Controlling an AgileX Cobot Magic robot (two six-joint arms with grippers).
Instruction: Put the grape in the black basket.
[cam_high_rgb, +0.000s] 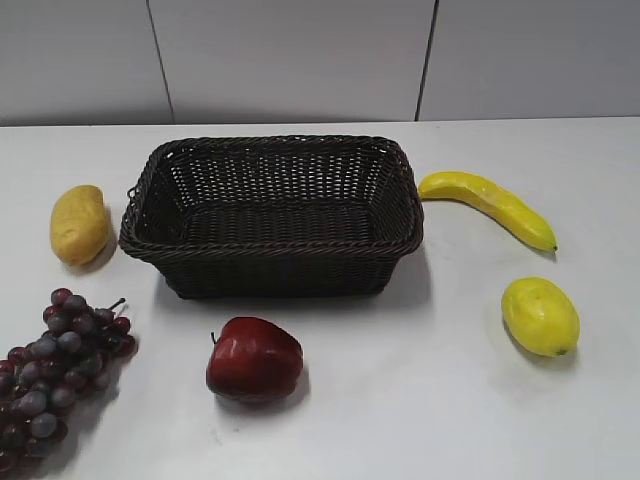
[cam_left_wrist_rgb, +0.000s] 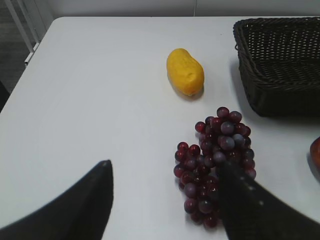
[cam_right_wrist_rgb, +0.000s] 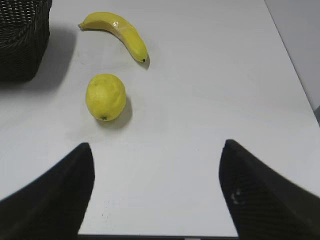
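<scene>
We have not started the real work yet: the grape (cam_high_rgb: 58, 375) lies on the table (cam_high_rgb: 400, 420), outside the basket (cam_high_rgb: 270, 215) and in front of its left corner, at the near left edge of the exterior view, and the basket holds nothing that we can see. Everything is left to do: reach, grip, lift, carry over the braided rim and let go. Our left gripper (cam_left_wrist_rgb: 165, 200) hangs above the table with its jaws spread wide and nothing between them; in the left wrist view the right-hand finger (cam_left_wrist_rgb: 250, 200) overlaps the near part of the bunch, but it does not touch. Our right gripper (cam_right_wrist_rgb: 155, 195) is likewise wide and empty, on the far side of the basket from the bunch. The bunch lies flat, and we judge that its long axis runs from the near edge up toward the basket, with the thin brown stem (cam_high_rgb: 116, 303) at the end nearer the basket. An apple (cam_high_rgb: 254, 358) sits just in front of the basket, beside the bunch.
</scene>
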